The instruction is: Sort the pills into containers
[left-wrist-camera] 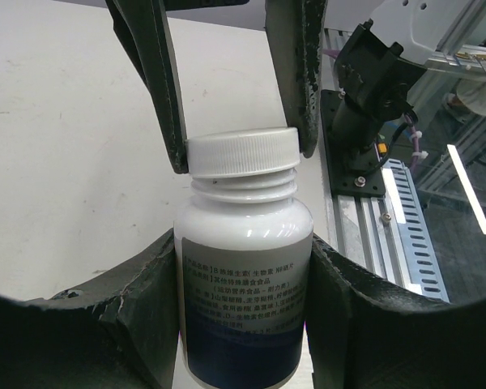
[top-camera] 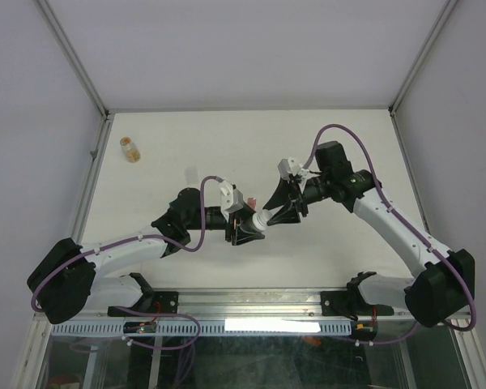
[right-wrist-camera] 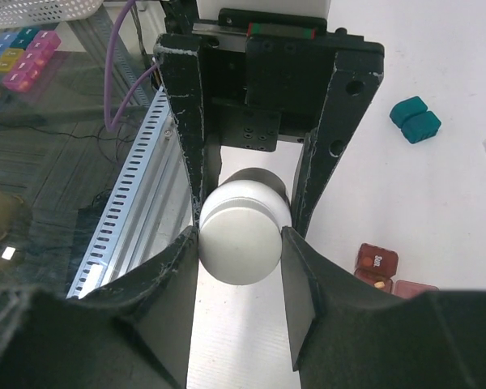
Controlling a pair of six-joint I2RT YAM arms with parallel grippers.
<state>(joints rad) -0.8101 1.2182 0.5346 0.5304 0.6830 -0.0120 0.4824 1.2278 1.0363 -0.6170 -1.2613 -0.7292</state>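
The tiny teal two-compartment plastic box (right-wrist-camera: 415, 119) sits on the white table (top-camera: 186, 154), its two halves side by side and both closed. Seen from the right wrist, it lies at about 2 o'clock from the bottle cap and well apart from it. The tiny dark red two-compartment plastic box (right-wrist-camera: 377, 263) is nearer, at roughly 4 o'clock from the cap and just beside the right gripper's finger. The black finger cuts off its lower edge, and I cannot tell whether its lids are open. The two boxes are well apart, and neither gripper touches them.

Both arms meet over the near middle of the table on a white cylindrical plastic bottle (top-camera: 263, 217) with a printed label. The left gripper (left-wrist-camera: 245, 292) is partly closed around the bottle's body, with its black fingers pressed to the label on either side. The right gripper (right-wrist-camera: 241, 267) comes in from the opposite end. Its jaws are also partly closed, and they clamp the white ribbed screw cap (left-wrist-camera: 241, 152) from both sides. From above, the bottle lies tilted between the grippers, with the cap pointing toward 2 o'clock into the right arm's fingers.

Far out at 10 o'clock from the bottle, near the table's far left corner, a small amber vial (top-camera: 130, 149) lies alone.
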